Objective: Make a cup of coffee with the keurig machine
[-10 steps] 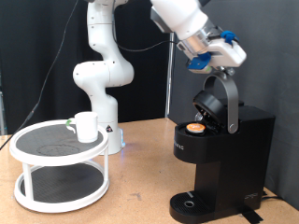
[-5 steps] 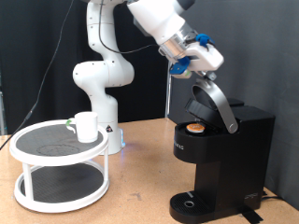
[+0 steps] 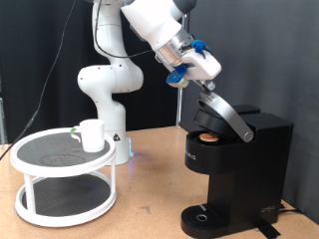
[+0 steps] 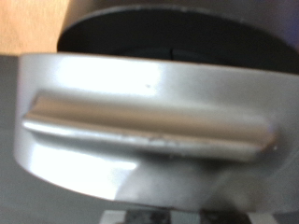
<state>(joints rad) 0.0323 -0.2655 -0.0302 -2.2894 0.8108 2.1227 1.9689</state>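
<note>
The black keurig machine stands at the exterior view's right. Its hinged lid is partly lowered, with its silver handle slanting up to the left. A pod with a tan top sits in the open chamber. My gripper, with blue parts, is at the upper end of the lid handle. The wrist view is filled by the silver handle, very close, and the fingertips show at the bottom edge. The white cup stands on a round stand at the left, far from the gripper.
The cup's white two-tier stand has dark round shelves and stands on the wooden table. The robot's white base rises behind it. A round drip base is at the machine's foot. A black curtain hangs behind.
My gripper has moved left and down along an arc. The lid has swung from nearly upright to a lower slant over the pod.
</note>
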